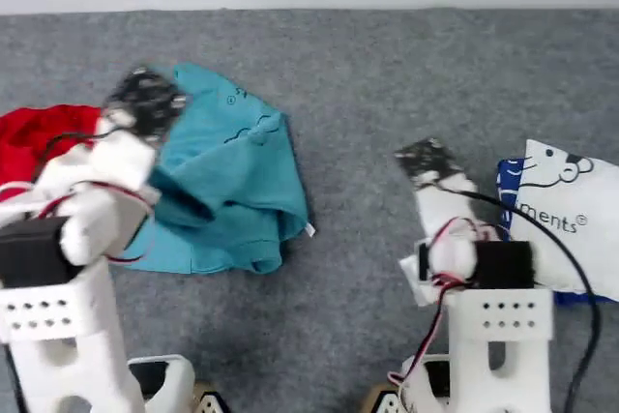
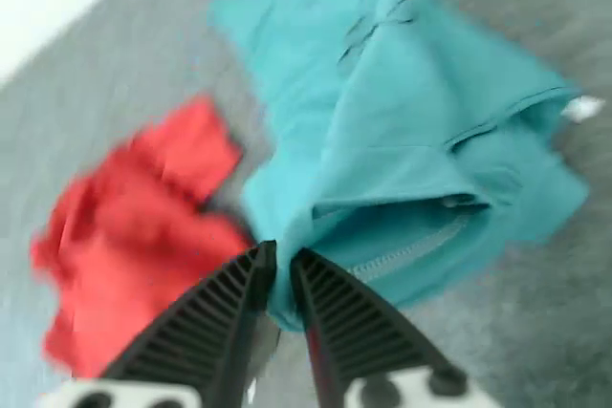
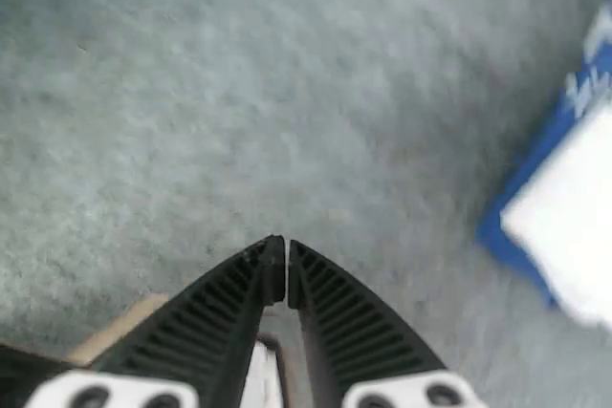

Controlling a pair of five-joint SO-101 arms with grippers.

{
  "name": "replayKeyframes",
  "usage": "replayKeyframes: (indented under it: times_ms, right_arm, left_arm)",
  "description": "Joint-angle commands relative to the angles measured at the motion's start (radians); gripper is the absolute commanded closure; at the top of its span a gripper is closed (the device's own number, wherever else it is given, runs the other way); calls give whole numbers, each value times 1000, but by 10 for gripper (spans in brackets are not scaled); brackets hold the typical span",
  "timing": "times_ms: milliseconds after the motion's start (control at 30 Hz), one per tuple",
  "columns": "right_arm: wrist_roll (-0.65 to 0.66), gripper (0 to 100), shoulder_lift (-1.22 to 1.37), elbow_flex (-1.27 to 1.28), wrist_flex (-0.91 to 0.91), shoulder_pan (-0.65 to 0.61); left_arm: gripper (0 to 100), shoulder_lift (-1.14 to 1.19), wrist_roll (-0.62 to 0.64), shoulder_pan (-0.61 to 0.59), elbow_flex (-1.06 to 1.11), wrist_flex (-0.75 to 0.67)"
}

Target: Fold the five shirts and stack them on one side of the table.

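High view: grey felt-like worktop [image 1: 387,65], fuzzy matte surface. Teal shirt [image 1: 232,181] lay crumpled left of centre, soft knit with loose rounded folds, small dark print near the collar end and a white tag at its right edge. Red shirt [image 1: 44,137] was bunched at the far left edge of the worktop, touching the teal shirt and partly hidden behind the left arm. White shirt [image 1: 571,229] sat at the right edge, folded flat into a neat rectangle with printed lettering and a cartoon figure on top. It lay on a blue shirt [image 1: 510,181] whose edge showed along its left and lower sides.

Left gripper [image 2: 283,260] had black ribbed fingers [image 2: 215,317]. They were nearly together, with only a thin gap, clenched on the near edge of the teal shirt where the cloth bunched into the tips. The red shirt lay just beside it.

Right gripper [image 3: 286,247] was clenched with the tips touching and nothing between them. It hung over bare grey worktop, just left of the white and blue stack and apart from it.
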Motion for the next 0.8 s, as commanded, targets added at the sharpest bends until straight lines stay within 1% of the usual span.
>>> replayKeyframes:
  times_ms: [0,67,167,267,333,467,533,633,767]
  right_arm:
    - [-20,990,36,-8,-68,-136]
    - [-20,990,105,-11,-84,-211]
    - [-20,989,237,-29,-133,-303]
    - [-20,983,381,-97,-194,-369]
    - [-23,948,486,-163,-217,-400]
    - [-25,842,705,-327,-211,-450]
    - [-25,812,799,-407,-209,-473]
    - [-23,809,920,-529,-209,-509]
    - [-23,808,1049,-675,-208,-567]
  left_arm:
    - [987,-38,-11,-172,48,-80]
    - [987,-38,-8,-252,65,-110]
    - [987,-37,-6,-336,91,-144]
    - [987,-37,-5,-405,120,-176]
    - [987,-37,-5,-448,137,-193]
    - [987,-37,-5,-517,163,-226]
    - [987,-35,-5,-560,166,-253]
    - [987,-35,-5,-600,166,-279]
    - [987,-35,-8,-605,173,-287]
